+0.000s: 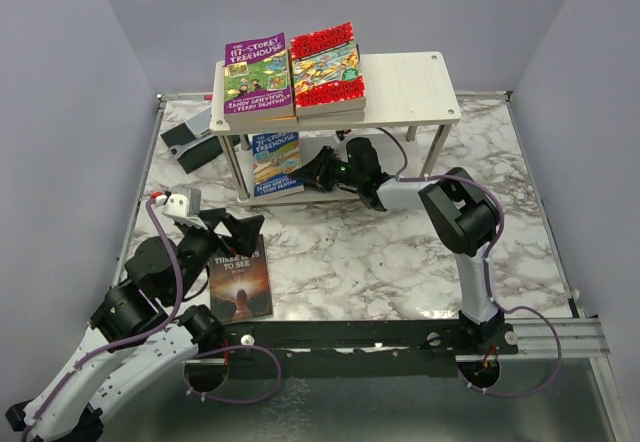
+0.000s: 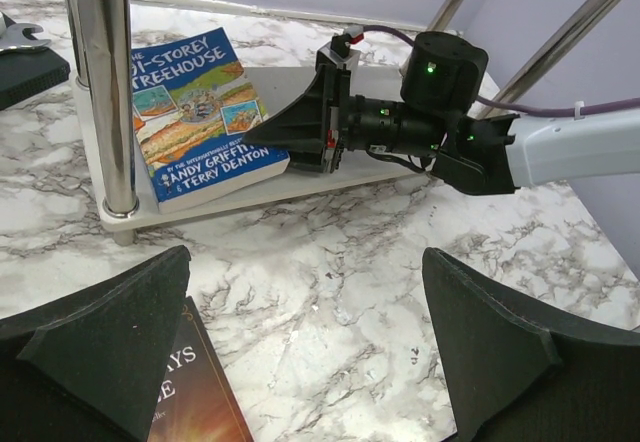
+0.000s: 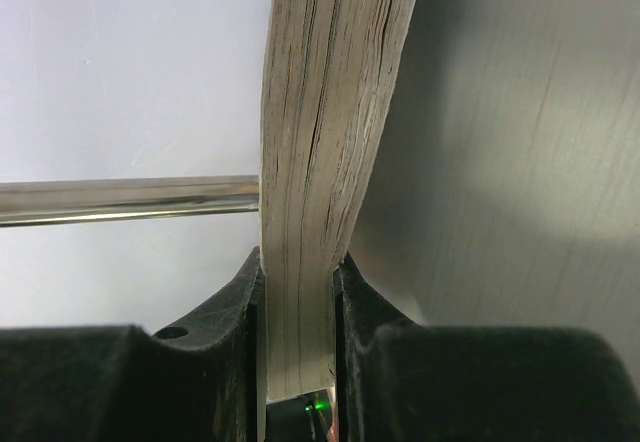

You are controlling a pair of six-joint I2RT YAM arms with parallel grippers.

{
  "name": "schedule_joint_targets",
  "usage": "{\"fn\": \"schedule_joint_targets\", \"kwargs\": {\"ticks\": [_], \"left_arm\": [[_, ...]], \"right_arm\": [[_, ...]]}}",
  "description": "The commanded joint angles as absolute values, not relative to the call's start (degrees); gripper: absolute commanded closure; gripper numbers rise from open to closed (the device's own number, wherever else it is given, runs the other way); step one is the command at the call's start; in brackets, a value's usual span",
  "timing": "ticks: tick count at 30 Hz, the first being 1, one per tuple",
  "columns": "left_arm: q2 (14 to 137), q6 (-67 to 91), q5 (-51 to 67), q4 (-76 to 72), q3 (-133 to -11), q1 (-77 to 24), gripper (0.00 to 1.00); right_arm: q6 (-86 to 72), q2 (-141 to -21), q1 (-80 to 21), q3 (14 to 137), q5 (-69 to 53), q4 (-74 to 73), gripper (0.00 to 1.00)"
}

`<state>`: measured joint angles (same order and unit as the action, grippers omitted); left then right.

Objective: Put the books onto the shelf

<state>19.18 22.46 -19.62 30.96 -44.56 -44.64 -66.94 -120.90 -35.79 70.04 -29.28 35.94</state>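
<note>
Blue book point(image 2: 190, 112) lies on the lower board of the shelf point(image 1: 410, 87), its right edge clamped in the right gripper point(image 2: 275, 134). Purple book point(image 1: 257, 77) and red book point(image 1: 326, 67) lie side by side on the top board. Left gripper point(image 1: 235, 232), jaws spread wide, hangs above the dark book point(image 1: 240, 280) on the table point(image 1: 380, 252).

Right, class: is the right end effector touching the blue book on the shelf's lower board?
Touching. The right wrist view shows the right end effector clamped on the blue book, no gap either side.
</note>
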Motion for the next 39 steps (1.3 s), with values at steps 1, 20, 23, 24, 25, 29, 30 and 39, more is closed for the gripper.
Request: {"fn": "schedule_joint_targets", "kwargs": {"ticks": [1,20,23,24,25,29,30,39], "left_arm": [[19.3,21.5,-21.2,30.3,-44.0,-44.5,0.01],[19.4,21.5,-21.6,30.3,-44.0,-44.5,0.01],[19.2,21.6,-21.6,30.3,-44.0,-44.5,0.01],[19.2,21.6,-21.5,30.3,-44.0,-44.5,0.01],[19.2,21.6,-21.6,30.3,-44.0,-44.5,0.01],[19.0,21.6,-21.7,30.3,-43.9,-44.5,0.01],[19.0,21.6,-21.7,30.3,-43.9,-44.5,0.01],[18.8,21.7,-21.9,30.3,-43.9,-44.5,0.01]], "right_arm": [[-68.7,-122.9,-36.2,72.6,-32.3,41.4,0.99],[-70.4,-125.1,-38.1,74.9,-31.0,40.6,0.93],[-70.4,-124.6,-38.3,74.1,-31.0,41.0,0.93],[-70.4,-124.5,-38.4,73.9,-30.9,41.0,0.93],[-70.4,-124.3,-38.4,73.7,-31.0,41.0,0.93],[-70.4,-124.0,-38.6,73.3,-31.0,41.0,0.93],[-70.4,-123.8,-38.6,73.1,-31.0,41.0,0.93],[-69.9,-122.7,-39.3,71.4,-30.5,41.0,0.87]]}}
